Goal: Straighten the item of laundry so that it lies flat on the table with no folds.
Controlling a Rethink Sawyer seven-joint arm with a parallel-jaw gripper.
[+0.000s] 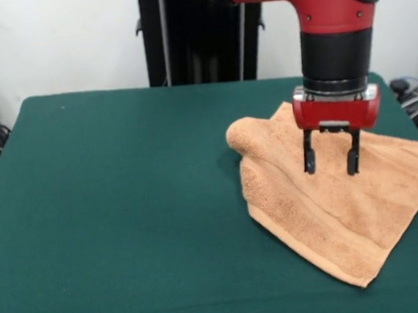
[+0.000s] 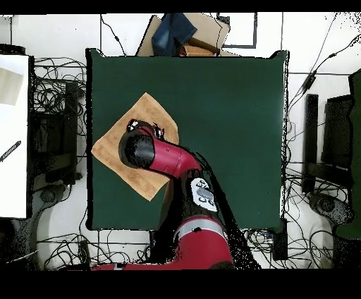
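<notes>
The light orange-tan towel (image 1: 331,212) lies on the right part of the dark green table (image 1: 126,208). It is spread out like a diamond, with its far left corner rolled into a rounded hump (image 1: 247,135) and a long crease running down its left side. My gripper (image 1: 331,164) hangs straight down over the towel's middle, open and empty, with its fingertips well above the cloth. In the overhead view the towel (image 2: 113,151) lies at the left of the table (image 2: 225,127), and the arm's wrist covers its middle and hides the gripper.
The robot's black pedestal (image 1: 198,33) stands behind the table's far edge. The towel's right corner reaches the table's right edge in the front view. A cardboard box with a blue cloth (image 2: 185,35) sits beyond the table, and cables (image 2: 56,92) lie on the floor around it.
</notes>
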